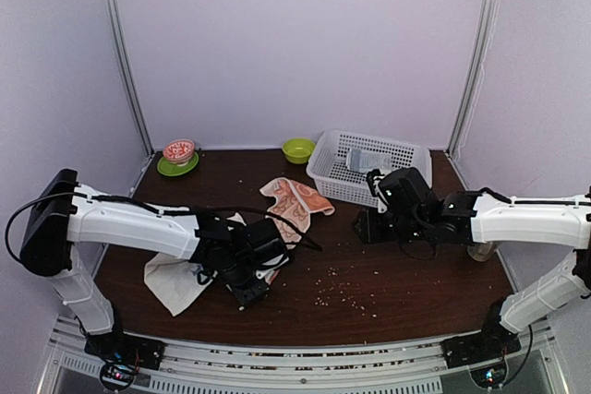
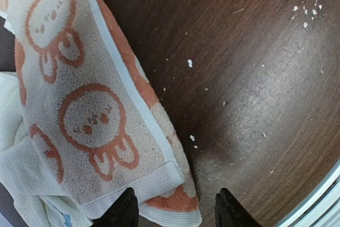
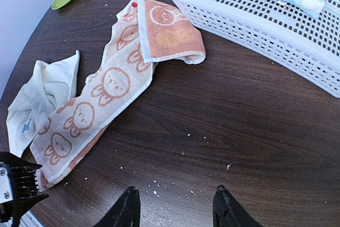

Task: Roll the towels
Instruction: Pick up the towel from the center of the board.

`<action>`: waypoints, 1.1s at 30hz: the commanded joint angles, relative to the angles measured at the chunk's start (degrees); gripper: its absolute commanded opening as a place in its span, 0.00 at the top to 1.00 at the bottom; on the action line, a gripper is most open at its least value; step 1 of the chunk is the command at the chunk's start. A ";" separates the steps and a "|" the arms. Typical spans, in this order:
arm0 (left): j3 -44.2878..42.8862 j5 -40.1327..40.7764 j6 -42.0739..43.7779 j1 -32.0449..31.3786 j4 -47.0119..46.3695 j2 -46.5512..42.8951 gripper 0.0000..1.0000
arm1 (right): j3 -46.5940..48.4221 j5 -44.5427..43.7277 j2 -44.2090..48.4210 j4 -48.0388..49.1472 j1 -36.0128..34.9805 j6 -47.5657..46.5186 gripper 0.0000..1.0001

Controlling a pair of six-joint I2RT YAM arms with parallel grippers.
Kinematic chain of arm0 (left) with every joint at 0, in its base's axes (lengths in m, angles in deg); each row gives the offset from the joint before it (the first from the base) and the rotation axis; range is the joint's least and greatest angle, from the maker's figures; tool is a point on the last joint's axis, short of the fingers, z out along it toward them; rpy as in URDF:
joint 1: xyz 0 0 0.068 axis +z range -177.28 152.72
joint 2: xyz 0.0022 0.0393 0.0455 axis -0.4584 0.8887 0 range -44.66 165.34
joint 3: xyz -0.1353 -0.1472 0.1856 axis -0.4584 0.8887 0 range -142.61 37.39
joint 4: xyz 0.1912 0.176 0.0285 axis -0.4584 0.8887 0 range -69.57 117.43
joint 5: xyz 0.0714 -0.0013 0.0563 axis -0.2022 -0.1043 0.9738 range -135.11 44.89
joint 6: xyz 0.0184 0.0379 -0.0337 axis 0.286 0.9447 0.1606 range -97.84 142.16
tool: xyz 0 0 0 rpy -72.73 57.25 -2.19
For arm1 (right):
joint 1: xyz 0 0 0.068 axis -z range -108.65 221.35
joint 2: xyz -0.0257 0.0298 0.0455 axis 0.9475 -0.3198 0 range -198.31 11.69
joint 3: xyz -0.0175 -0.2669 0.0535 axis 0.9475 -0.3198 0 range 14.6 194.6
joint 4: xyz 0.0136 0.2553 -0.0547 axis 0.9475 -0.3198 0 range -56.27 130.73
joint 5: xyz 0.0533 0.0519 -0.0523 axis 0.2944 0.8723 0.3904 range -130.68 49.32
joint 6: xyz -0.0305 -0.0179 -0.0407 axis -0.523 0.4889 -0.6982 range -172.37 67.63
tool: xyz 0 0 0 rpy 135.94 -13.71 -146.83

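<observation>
Left claw (image 2: 175, 211) over crumb-dusted dark wood table (image 2: 255, 78), pale lilac walls (image 1: 295, 43)

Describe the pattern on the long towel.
Cream towel with orange-pink cartoon faces; clearest in the left wrist view.

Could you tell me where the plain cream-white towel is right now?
In the right wrist view the cream-white towel lies crumpled at left on the table, its edge under the cartoon-face towel.

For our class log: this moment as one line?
left gripper: open over cartoon towel, unrolled | right gripper: open, empty | white towel: crumpled
</observation>
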 commanded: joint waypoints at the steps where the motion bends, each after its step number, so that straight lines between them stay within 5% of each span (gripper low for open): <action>1: -2.03 -1.88 1.61 0.25 -0.92 2.45 0.50 | 0.69 -1.60 0.55 -0.02 0.35 -0.70 0.52; 16: -3.55 5.48 0.72 1.83 0.78 6.72 0.80 | 0.93 -2.25 1.17 -0.69 0.47 -0.97 0.52; 21: -2.63 6.15 0.24 2.91 0.53 3.65 0.85 | 1.09 -2.06 1.06 -0.60 0.54 -0.83 0.52; 25: -1.99 6.25 -0.59 3.41 -0.04 1.27 1.00 | 1.26 -1.63 0.63 -0.33 0.49 -0.67 0.52; 33: 0.77 -0.28 -4.91 5.08 -6.00 -12.94 1.00 | 0.58 1.75 -0.74 1.25 0.53 1.29 0.53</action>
